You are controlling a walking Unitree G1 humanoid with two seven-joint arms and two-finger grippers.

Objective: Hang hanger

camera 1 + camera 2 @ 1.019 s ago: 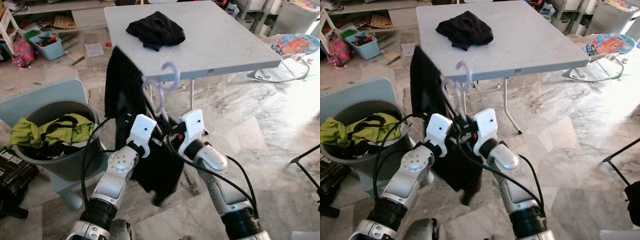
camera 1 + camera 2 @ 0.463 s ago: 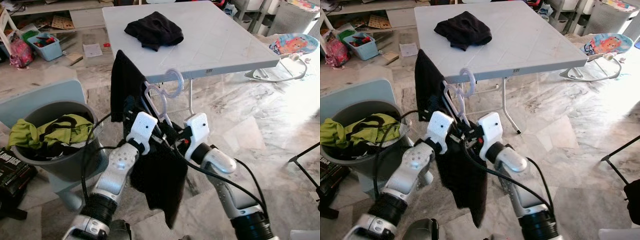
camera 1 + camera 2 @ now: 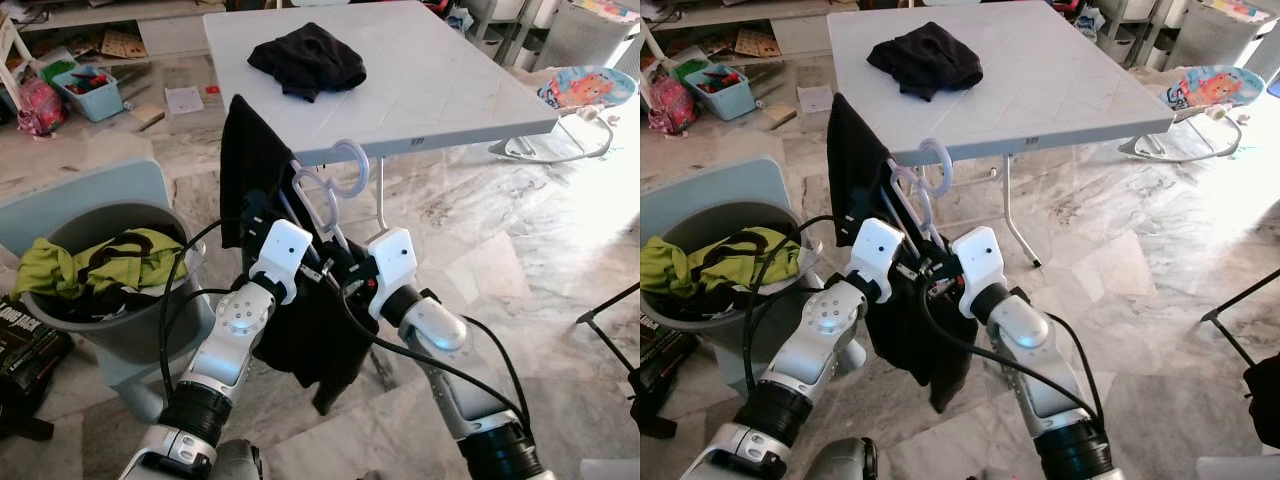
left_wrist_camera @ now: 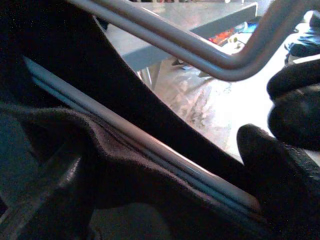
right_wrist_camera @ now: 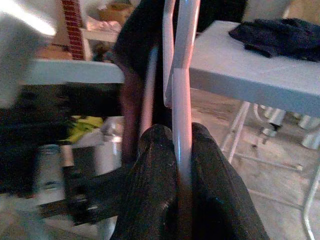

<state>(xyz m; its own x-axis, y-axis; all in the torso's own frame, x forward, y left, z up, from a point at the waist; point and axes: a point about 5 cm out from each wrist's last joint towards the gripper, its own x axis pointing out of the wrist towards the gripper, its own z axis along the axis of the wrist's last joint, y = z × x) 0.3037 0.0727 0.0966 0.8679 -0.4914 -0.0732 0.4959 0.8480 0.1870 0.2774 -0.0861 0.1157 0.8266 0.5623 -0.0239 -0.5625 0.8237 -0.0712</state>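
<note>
Daylight glares from right; wrist views blurred.

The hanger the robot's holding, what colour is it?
The hanger is pale lilac-white; the left eye view shows it best, against the black garment.

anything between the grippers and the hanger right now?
Black cloth, on the left. The right gripper is shut on the hanger bar, and the left gripper sits at the hanger beside the draped black garment.

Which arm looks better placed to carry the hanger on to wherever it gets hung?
Probably right: the right gripper is shut on the pale plastic hanger bar, while the left gripper sits among the black garment.
</note>
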